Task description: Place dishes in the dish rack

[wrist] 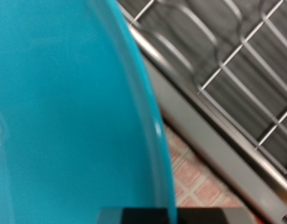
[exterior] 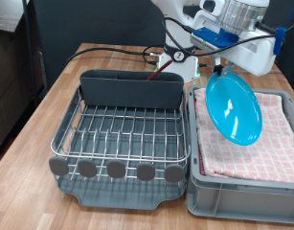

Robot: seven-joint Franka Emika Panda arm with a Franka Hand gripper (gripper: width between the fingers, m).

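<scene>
Hanging on edge, tilted, plate (exterior: pixel 233 108) faces the exterior view's front right, over the grey bin (exterior: pixel 244 187) with pink cloth (exterior: pixel 271 144), beside the dish rack (exterior: pixel 123 129). End effector (exterior: pixel 219 69) clamped on its top rim, arm reaching down. Wrist view shows plate (wrist: pixel 68 103) surface close up plus rack wires (wrist: pixel 227 56).

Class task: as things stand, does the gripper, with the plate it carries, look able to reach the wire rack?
Probably yes. The gripper holds the blue plate above the cloth-lined bin, right beside the dish rack, whose wire slots look unoccupied, and nothing visible stands between them.
</scene>
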